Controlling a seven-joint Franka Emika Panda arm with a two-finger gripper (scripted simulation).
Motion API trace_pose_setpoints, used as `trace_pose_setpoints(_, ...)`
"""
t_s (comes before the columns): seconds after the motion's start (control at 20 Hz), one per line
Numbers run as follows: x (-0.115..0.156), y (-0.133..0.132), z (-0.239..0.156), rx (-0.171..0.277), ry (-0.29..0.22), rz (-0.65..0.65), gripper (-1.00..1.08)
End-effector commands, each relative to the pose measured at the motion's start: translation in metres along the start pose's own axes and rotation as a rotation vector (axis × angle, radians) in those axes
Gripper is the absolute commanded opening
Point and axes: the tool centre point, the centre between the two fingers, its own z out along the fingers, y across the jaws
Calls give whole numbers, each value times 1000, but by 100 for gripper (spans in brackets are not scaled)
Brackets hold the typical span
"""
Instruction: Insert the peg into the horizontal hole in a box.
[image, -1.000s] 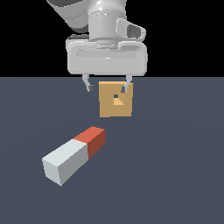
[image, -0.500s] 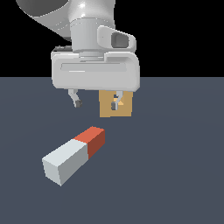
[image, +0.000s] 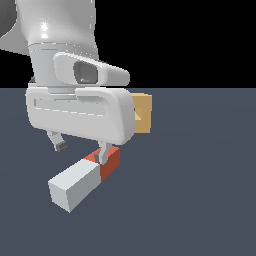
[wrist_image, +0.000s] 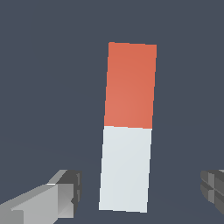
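One second has carried the gripper (image: 82, 149) from in front of the box (image: 142, 113) down over the peg (wrist_image: 127, 127), fingers spread wide and empty astride it, so a grasp looks imminent, insertion still ahead.
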Motion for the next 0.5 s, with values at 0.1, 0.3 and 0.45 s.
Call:
trace_pose_setpoints(0.1,-16,-7,10,-4,-2,52,100)
trace_pose_setpoints(0.3,-20,-9,13,-5,-1,64,100)
trace_pose_setpoints(0.45,-18,-8,13,-4,0,60,100)
